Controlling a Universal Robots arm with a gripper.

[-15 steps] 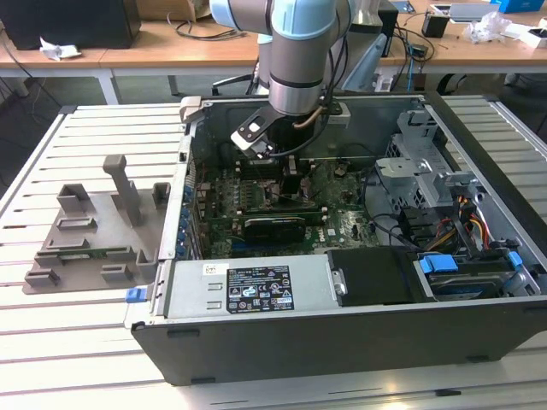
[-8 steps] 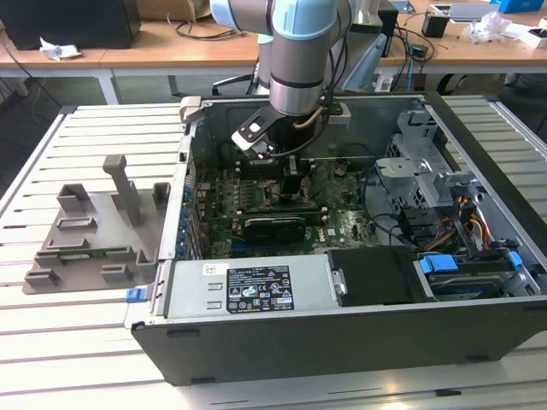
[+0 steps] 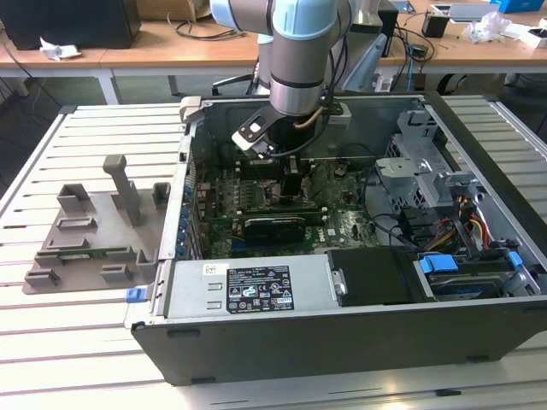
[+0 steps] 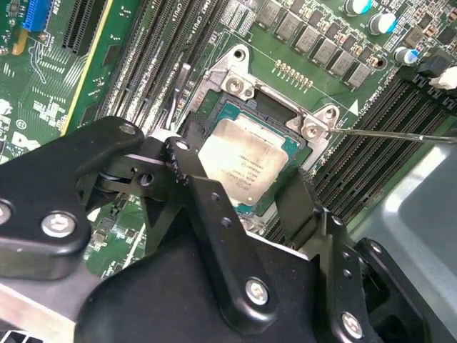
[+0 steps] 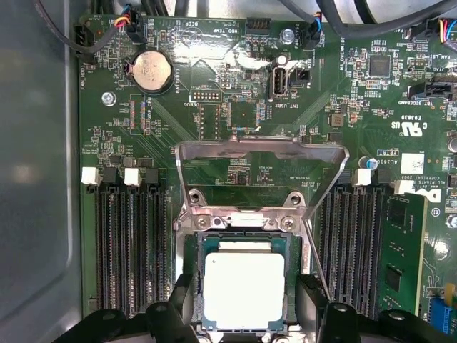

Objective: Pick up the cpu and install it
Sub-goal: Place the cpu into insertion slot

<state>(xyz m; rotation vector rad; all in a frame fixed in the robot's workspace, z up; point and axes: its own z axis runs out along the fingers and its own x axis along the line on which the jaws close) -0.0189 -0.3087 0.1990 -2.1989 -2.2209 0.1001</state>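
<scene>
The cpu [image 5: 244,287], a flat square chip with a silver-grey lid, lies level in the motherboard socket [image 5: 191,257]. The socket's metal load plate [image 5: 214,148] stands raised behind it. My gripper [image 5: 245,314] is down over the socket with one black finger [image 5: 182,309] on each side of the chip, not yet shut on its edges. The second wrist view shows the same open grip: the cpu [image 4: 246,161] sits between the fingers [image 4: 187,168] of the gripper [image 4: 239,182]. In the exterior view the gripper [image 3: 291,184] reaches down into the open computer case [image 3: 342,325].
Memory slots [image 5: 132,243] flank the socket on both sides, and a thin lever wire [image 5: 314,257] runs beside it. A grey plastic fixture tray [image 3: 94,231] lies on the slatted table at the exterior view's left. Drive bays and cables [image 3: 453,213] crowd the case's right part.
</scene>
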